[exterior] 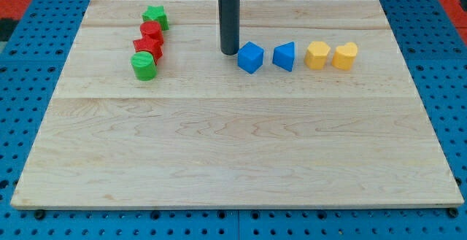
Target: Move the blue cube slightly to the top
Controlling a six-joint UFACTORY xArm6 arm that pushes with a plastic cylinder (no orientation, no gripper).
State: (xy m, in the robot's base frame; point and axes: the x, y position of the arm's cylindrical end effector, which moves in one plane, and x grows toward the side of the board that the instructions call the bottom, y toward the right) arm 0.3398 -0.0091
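Note:
The blue cube (250,57) sits on the wooden board (233,145) in the upper middle of the view. My tip (229,52) stands just to the cube's left, very close to its left face; contact cannot be told. A blue wedge-shaped block (284,55) lies just right of the cube.
Two yellow blocks (317,55) (345,55) continue the row to the right. At the upper left a green star (155,17), a red cylinder (151,32), a red star (148,48) and a green cylinder (144,66) form a column. Blue pegboard (22,87) surrounds the board.

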